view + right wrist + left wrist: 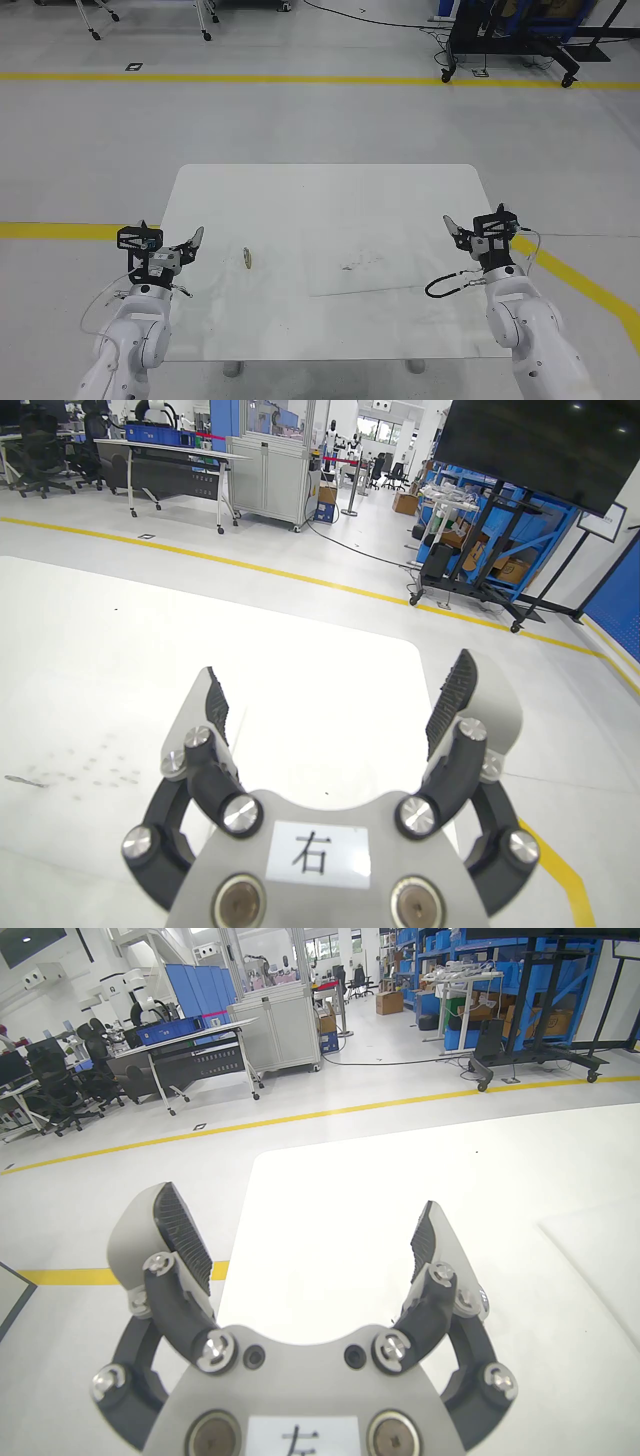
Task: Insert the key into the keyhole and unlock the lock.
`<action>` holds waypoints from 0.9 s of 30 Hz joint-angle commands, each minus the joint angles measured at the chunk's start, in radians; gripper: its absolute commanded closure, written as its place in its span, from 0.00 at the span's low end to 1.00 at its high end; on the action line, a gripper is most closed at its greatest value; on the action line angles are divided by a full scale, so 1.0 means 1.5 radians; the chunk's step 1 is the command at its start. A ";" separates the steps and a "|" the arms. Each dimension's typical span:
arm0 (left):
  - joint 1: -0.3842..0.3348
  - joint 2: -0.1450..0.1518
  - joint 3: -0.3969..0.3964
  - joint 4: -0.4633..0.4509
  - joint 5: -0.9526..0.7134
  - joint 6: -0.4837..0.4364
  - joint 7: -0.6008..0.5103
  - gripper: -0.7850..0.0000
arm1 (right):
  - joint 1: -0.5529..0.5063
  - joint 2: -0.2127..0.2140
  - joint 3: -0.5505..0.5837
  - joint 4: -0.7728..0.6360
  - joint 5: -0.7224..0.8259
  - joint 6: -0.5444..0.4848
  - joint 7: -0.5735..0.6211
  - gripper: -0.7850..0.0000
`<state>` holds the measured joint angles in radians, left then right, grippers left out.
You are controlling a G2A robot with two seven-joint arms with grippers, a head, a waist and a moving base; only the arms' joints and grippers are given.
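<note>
Nearest the robot, a faint straight edge (375, 290) crosses the white tabletop (320, 200), on the near side of the key (247, 258) and to its right. The key, a small, slim, pale piece, lies flat on the left half of the tabletop, touching nothing else. In the right wrist view it is out of sight.

The left pincer (172, 240) hangs near the key on its left, about level with it, at the tabletop's side edge. Its 2 fingers (180, 1228) are spread wide with nothing between them; 1 is over the tabletop, the other over the floor (100, 150). The right pincer (478, 228) is well apart from the key on its right, at the opposite side edge. It is also spread wide and holds nothing.

Between the key and the right pincer, slightly nearer the pincer's side, is a patch of faint scuffs (360, 263) on the white surface.

Beyond the key and past the tabletop's far edge, a yellow line (300, 77) runs straight across the floor. Farther still, a black wheeled stand (510, 45) is far off to the key's right, and 2 sets of castored legs (150, 20) stand far off to its left.
</note>
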<state>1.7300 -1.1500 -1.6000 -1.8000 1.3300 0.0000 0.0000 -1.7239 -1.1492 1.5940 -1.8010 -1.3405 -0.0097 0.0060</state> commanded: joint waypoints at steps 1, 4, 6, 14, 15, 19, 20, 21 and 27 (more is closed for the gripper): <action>0.000 0.000 0.000 0.000 0.000 0.000 0.000 0.00 | 0.025 0.002 -0.021 0.002 -0.043 -0.036 0.030 0.00; 0.000 0.000 0.000 0.000 0.000 0.000 0.000 0.00 | 0.076 0.001 -0.061 0.017 -0.066 -0.090 0.087 0.00; 0.000 0.000 0.000 0.000 0.000 0.000 0.000 0.00 | 0.094 0.001 -0.069 0.024 -0.066 -0.105 0.104 0.00; 0.000 0.000 0.000 0.000 0.000 0.000 0.000 0.00 | 0.094 0.001 -0.069 0.024 -0.066 -0.105 0.104 0.00; 0.000 0.000 0.000 0.000 0.000 0.000 0.000 0.00 | 0.094 0.001 -0.069 0.024 -0.066 -0.105 0.104 0.00; 0.000 0.000 0.000 0.000 0.000 0.000 0.000 0.00 | 0.118 0.001 -0.081 0.051 -0.041 -0.164 0.116 0.00; 0.000 0.000 0.000 0.000 0.000 0.000 0.000 0.00 | 0.138 0.003 -0.088 0.072 -0.030 -0.218 0.116 0.00; 0.000 0.000 0.000 0.000 0.000 0.000 0.000 0.00 | 0.158 0.004 -0.094 0.094 -0.026 -0.272 0.116 0.00; 0.000 0.000 0.000 0.000 0.000 0.000 0.000 0.00 | 0.249 0.012 -0.130 0.201 -0.043 -0.482 0.094 0.00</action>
<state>1.7300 -1.1500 -1.6000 -1.8000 1.3300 0.0000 0.0000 -1.3683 -1.1326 1.4046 -1.5219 -1.3960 -0.6830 0.1546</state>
